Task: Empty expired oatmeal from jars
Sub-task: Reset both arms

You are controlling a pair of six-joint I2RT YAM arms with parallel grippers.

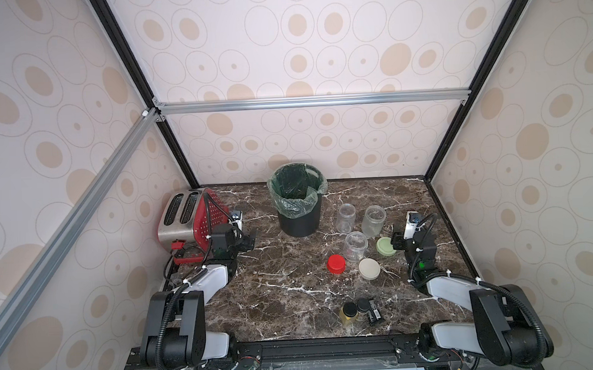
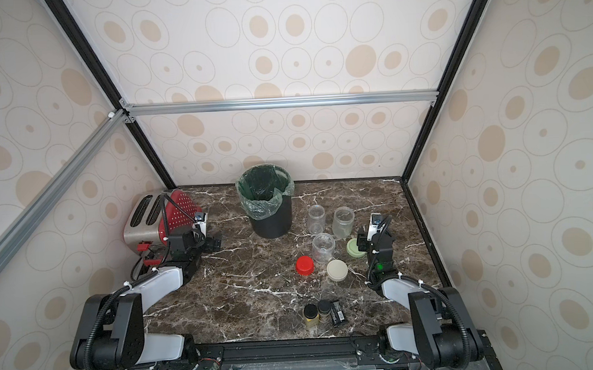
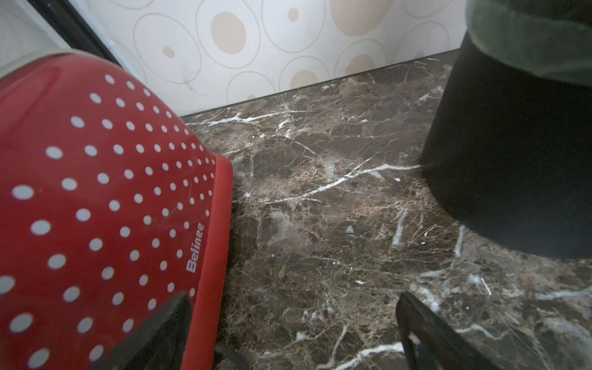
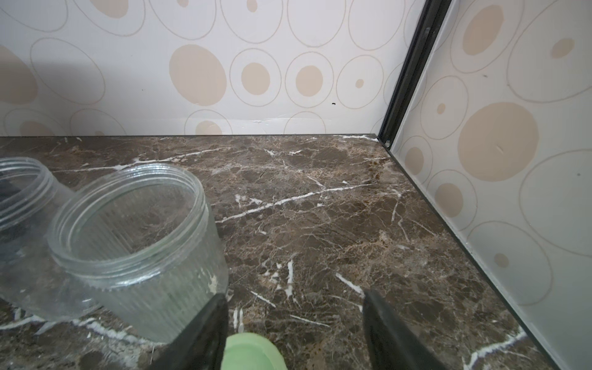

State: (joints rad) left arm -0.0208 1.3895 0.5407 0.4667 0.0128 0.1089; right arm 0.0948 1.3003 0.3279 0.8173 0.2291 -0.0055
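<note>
My right end effector (image 4: 294, 296) has let go. Its two fingers stand apart and squeeze nothing. The green lid (image 4: 250, 350) lies flat on the counter (image 1: 276, 296), just beside one finger (image 4: 208, 320). I cannot tell if they touch.

My left end effector (image 3: 293, 296) is wide open too and holds nothing. It is low next to the red toaster (image 1: 186, 214). It is moving there and does not bump my other arm.

The three jars (image 1: 355, 246) stand upright, close together, beside the black bin (image 1: 300, 223). None has a lid on. They look empty: I see no oatmeal in them, only a tiny pale crumb stuck on the ribbed jar (image 4: 137, 256). I think the oatmeal is in the bin, but its green bag (image 1: 294, 206) is too dark inside to tell.

The red lid (image 1: 336, 263) and the beige lid (image 1: 369, 268) lie on the counter near the jars. They must be off so the jars can pour. I think the job is nearly done.
</note>
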